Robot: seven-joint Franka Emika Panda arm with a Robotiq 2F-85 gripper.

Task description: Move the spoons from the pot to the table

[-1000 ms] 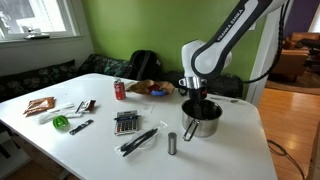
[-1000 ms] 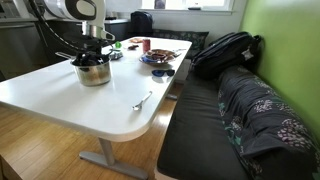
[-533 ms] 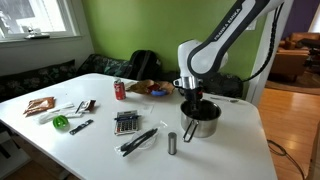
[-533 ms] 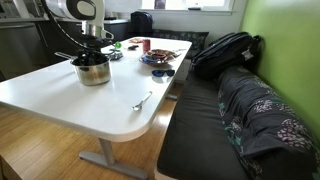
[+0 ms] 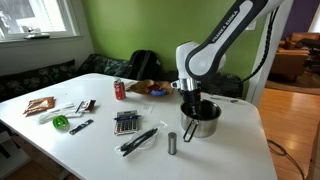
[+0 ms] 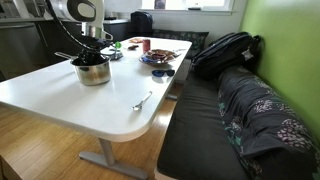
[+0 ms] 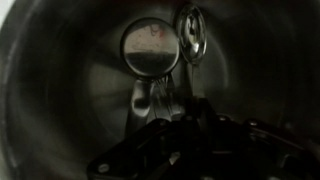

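— Steel on every side in the wrist view: inner wall of the pot, dim and blurred.

— Spoons inside?

— Two showing. Round-bowled spoon near the middle, bowl turned to the camera, handle running down toward the gripper. Second spoon just beside it, up and to the right, tilted.

— Claw apart, together, or clamped on that handle?

— Cannot tell. Too dark around the fingertips, handle lost among the black parts at the bottom of the view, no plain sign of a grip.

— And from outside?

— In both exterior views, pot upright on the white table, gripper lowered into its mouth, fingertips hidden behind the rim. In an exterior view, long handle sticking out sideways.

— Anything already out?

— Lone spoon lying flat on the table near the rounded edge, well apart from the pot.

— Neighbours?

— Small grey cylinder standing near the pot, long black utensils lying just beside that, red can farther back.
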